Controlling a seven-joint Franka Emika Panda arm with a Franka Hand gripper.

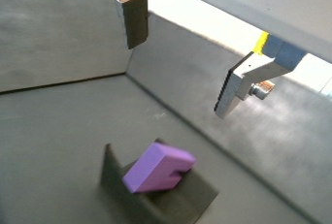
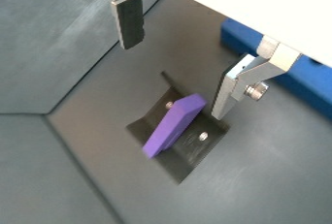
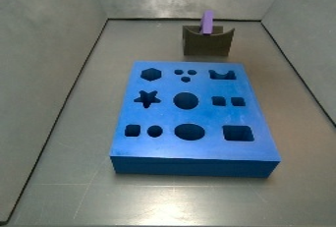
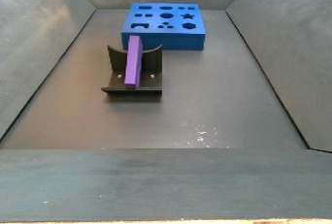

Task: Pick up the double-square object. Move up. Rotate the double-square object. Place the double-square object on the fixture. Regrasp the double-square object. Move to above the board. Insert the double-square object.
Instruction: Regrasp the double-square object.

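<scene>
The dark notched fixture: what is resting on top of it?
The small flat purple double-square block stands on edge in the dark fixture, leaning on its upright. Its lower edge in the notch is hidden. The claw hangs open above, touching nothing.

Even light, floor glare, soft focus

text: none readable | labels: none | numbers: none
</scene>
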